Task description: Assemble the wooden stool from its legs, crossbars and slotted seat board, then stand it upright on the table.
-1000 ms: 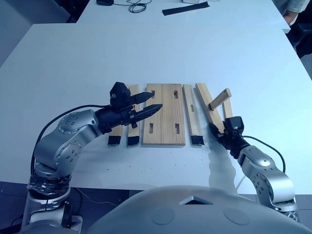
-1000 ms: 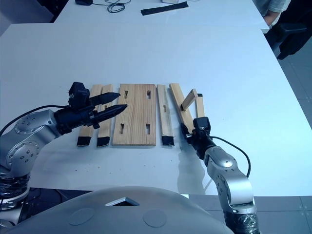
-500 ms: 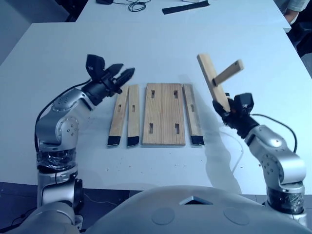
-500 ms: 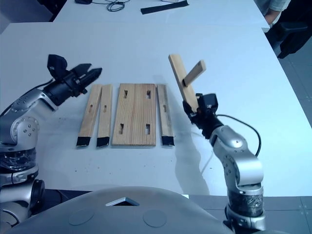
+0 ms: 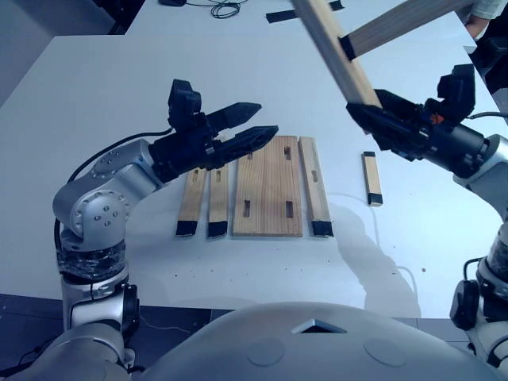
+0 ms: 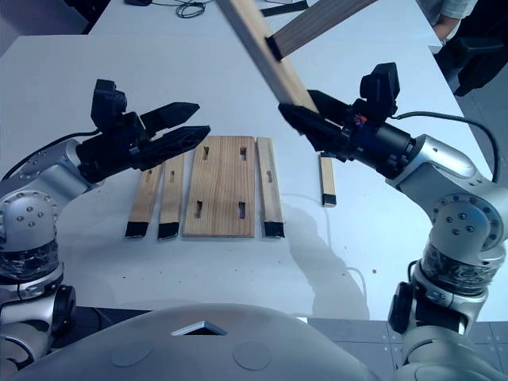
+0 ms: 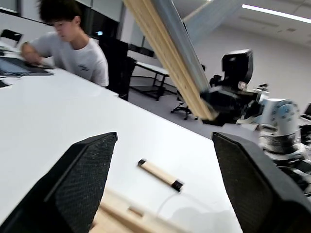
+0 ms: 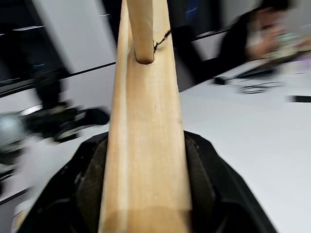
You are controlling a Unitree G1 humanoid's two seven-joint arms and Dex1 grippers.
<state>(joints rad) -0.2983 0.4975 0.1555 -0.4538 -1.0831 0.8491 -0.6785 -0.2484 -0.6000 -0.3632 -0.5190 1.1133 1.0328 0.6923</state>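
**Leg-and-crossbar piece held aloft, other parts flat on the table**

The right gripper [image 5: 361, 111] clamps the lower end of a leg [image 5: 329, 48] with a crossbar [image 5: 397, 24] plugged in. The left gripper [image 5: 266, 119] hovers wide open and empty above two flat legs [image 5: 217, 198]. The next move is probably for the left gripper to take hold of the raised leg. The right wrist view shows the crossbar seated in its hole. The eye views show the slotted seat board [image 5: 267, 186] and a loose short crossbar [image 5: 371, 176].

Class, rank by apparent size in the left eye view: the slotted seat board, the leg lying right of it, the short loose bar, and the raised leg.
1. Slotted seat board
2. Leg lying right of it
3. Short loose bar
Raised leg: nearer the camera and cut off, so unranked.
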